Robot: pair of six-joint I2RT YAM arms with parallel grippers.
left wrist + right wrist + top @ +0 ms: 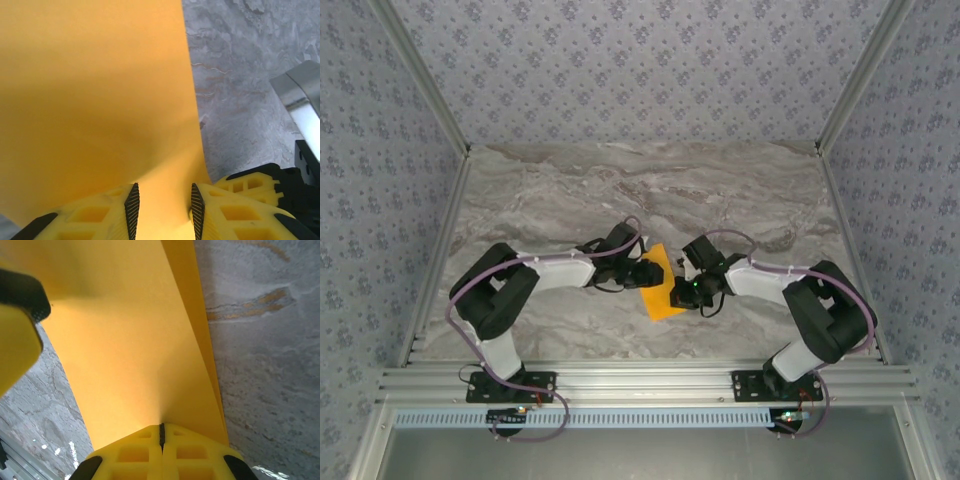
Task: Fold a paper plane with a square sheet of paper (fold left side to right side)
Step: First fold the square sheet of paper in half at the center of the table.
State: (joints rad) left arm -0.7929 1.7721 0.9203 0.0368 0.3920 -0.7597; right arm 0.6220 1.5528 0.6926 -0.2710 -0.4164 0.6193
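Marble table (570,190), patterned walls (640,70) round it. Both arms bend elbows-out and reach inward, wrists nearly meeting at table centre. Paper (660,287) lies between them, set diagonally. Right gripper (161,432): fingers pressed together, pinching the paper's edge; two layers show along one side there. Left gripper (164,212): fingers (132,207) spread, paper visible through the gap. Probably not clamping, contact unclear. Paper's far corner is free. Open marble toward the far wall and both sides; side rails (445,250) well apart from the wrists.
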